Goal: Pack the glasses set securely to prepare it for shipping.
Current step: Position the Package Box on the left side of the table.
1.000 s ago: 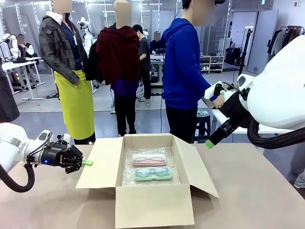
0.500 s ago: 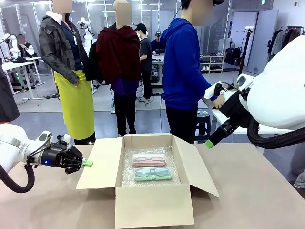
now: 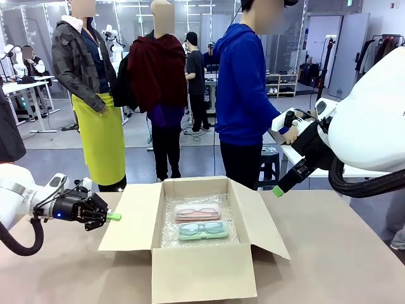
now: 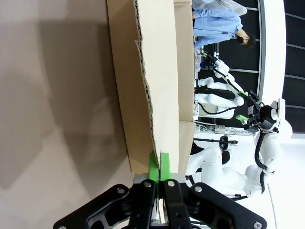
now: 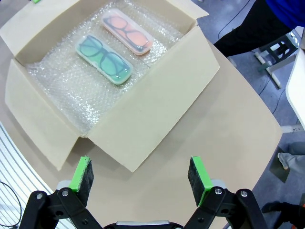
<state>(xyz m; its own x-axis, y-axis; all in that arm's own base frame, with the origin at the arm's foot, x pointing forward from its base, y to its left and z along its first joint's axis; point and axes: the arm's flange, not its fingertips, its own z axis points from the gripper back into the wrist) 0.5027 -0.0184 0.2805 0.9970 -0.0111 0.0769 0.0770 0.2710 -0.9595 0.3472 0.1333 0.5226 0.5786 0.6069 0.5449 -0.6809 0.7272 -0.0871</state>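
Both cases (image 5: 114,45) (boxed), below right gripper (image 5: 141,179)

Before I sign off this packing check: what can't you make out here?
- Bubble wrap near edge: front view, hidden by the box front wall.
- Box interior: left wrist view, blocked by the flap edge-on.
- Glasses details in the pink case and mint case: front view, too small.

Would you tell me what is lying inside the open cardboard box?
The pink case and mint green case lie on bubble wrap; the box floor beneath is covered.
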